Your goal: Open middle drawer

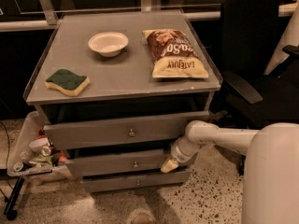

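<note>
Cream-tipped tool (pixel 169 165) is seen at the right end of the wide, shallow grey middle drawer (pixel 117 163), under the front right corner of the grey bench (pixel 126 76). The tool's state cannot be told.

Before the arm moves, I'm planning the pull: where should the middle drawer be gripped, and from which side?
Grip the small round knob at the centre of the middle drawer, coming straight from the front: its flat front offers nothing else. The gripper sits near the drawer's right end.

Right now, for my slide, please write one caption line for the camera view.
Gripper at the right end of the middle drawer; bowl, sponge and chip bag on the cabinet top.
</note>
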You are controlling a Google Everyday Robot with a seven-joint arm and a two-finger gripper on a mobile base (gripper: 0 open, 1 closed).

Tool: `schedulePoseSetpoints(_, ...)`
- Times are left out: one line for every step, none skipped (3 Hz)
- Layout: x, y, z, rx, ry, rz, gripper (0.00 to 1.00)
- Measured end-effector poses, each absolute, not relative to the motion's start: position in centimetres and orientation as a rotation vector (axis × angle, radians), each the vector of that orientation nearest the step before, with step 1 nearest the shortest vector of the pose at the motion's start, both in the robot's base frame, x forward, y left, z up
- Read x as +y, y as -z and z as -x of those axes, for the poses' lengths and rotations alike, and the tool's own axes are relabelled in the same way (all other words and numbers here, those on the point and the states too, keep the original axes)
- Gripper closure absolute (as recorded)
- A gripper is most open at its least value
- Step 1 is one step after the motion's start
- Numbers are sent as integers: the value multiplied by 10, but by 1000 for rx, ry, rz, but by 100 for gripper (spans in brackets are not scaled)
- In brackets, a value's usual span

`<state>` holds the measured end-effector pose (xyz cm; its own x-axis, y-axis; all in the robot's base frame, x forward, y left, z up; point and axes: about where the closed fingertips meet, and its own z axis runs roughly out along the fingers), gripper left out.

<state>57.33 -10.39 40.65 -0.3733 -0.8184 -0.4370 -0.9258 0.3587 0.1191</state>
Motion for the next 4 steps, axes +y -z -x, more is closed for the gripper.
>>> schedulePoseSetpoints(-104,-406,-573,2323,-503,1544,65)
schedulePoseSetpoints(-104,-407,-573,2323,-503,1544,88)
schedulePoseSetpoints(-104,-410,-574,2323,-503,1544,100)
schedulePoseSetpoints(-105,-420,-574,2323,-503,1544,100)
